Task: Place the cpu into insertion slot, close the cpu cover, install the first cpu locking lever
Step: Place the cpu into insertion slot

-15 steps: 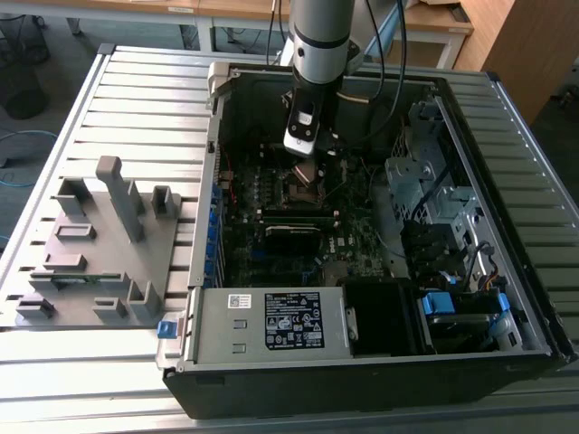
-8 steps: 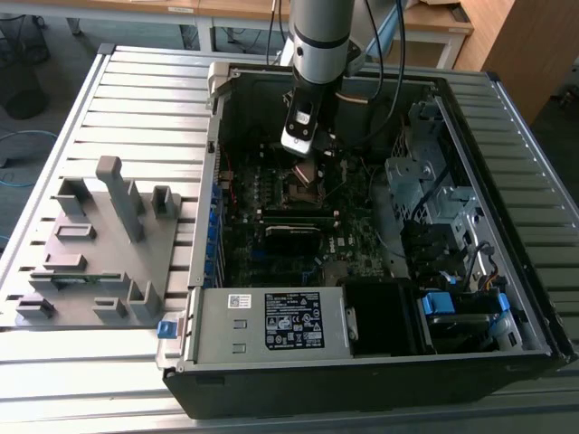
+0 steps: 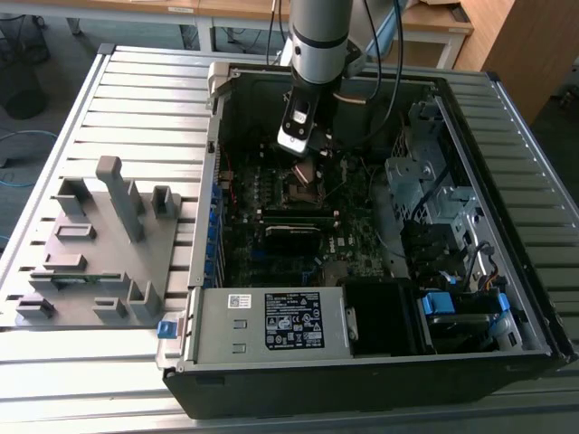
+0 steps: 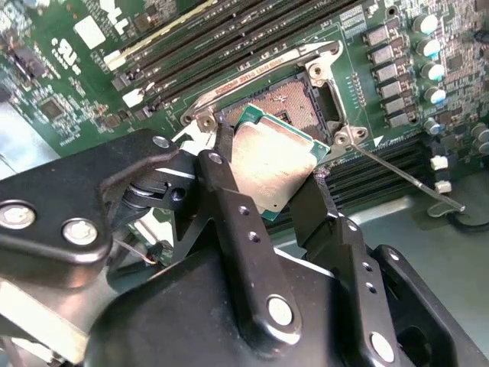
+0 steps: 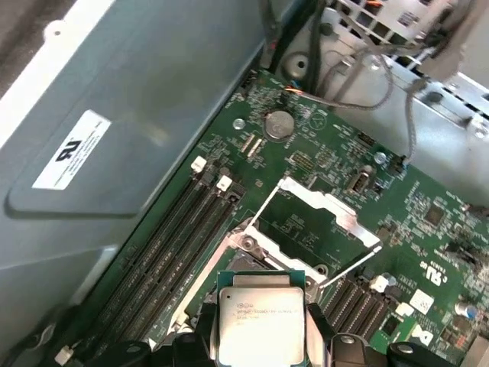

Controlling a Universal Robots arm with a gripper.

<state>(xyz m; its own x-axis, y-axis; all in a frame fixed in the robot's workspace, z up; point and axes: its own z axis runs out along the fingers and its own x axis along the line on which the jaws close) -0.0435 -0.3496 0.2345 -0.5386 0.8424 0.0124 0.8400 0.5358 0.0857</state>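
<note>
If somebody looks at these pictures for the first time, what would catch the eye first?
The eye goes first to the cpu, clamped between the black fingers of the gripper just over the slot. Next is the cover, standing open beside the slot in the first wrist view. In the exterior view, the arm reaches down into the open case, with a grey fixture at that view's left.

cpu (image 4: 271, 168) between the fingers (image 4: 227, 195), just above the insertion slot (image 4: 294, 101)
</note>
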